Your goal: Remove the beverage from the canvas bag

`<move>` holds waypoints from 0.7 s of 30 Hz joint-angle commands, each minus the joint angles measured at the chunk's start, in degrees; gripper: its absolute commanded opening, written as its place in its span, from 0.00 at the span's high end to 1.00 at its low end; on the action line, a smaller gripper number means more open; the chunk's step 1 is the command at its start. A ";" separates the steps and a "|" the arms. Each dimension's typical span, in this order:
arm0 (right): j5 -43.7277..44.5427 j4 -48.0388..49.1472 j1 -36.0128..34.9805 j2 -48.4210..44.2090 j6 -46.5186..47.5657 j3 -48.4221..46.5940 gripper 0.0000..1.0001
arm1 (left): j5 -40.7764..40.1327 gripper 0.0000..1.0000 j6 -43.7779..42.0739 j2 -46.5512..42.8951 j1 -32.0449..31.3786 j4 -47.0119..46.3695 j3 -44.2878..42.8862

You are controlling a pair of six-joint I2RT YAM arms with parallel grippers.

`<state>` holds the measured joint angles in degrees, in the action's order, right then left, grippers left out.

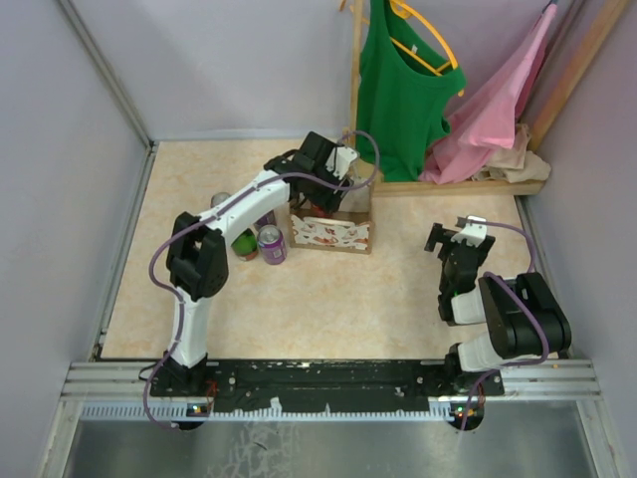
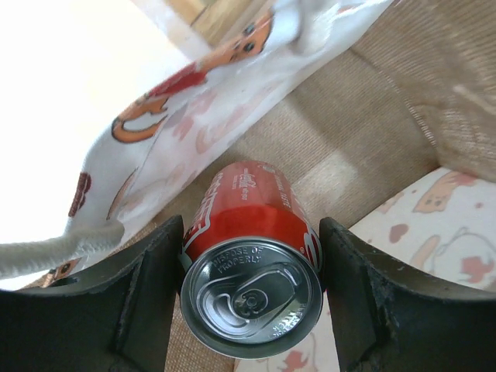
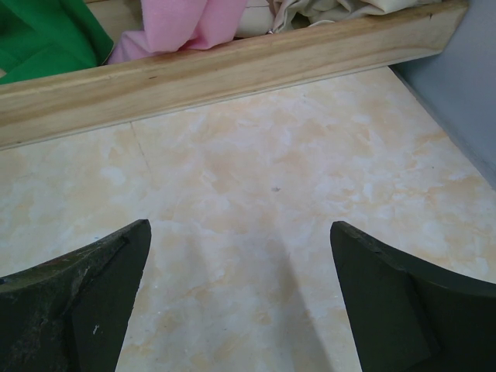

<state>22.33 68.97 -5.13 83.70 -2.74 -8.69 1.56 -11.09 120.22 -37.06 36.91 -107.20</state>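
Clamping red can (image 2: 249,271) inside canvas bag (image 2: 186,108): left end effector (image 2: 252,229); right end effector (image 3: 240,229) spread wide.

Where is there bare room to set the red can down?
Bare table lies between the canvas bag and the right end effector, and in front of the bag. Crowded left of it: purple can, green can and the left arm.

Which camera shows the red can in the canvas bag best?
Left wrist view: the red can sits close up, lid toward the lens, between the left gripper's fingers inside the canvas bag. The top view hides it under the gripper; the right wrist view misses it.
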 commanded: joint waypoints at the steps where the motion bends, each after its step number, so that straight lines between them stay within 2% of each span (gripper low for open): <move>1: 0.26 2.49 0.29 -0.47 0.03 -1.19 0.01 | 2.50 1.00 -2.37 -4.77 -1.22 -2.42 -4.84; 13: 0.25 2.49 0.29 -0.47 0.04 -1.19 0.01 | 3.59 1.00 -4.90 -6.34 -1.70 1.66 -11.52; 21: 0.24 2.49 0.29 -0.47 0.06 -1.21 0.01 | 1.73 1.00 -7.47 -4.89 -1.62 7.19 -19.96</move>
<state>22.33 68.97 -5.13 83.70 -2.74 -8.69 4.10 -16.12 117.97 -38.50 44.21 -121.60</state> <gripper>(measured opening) 0.991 0.715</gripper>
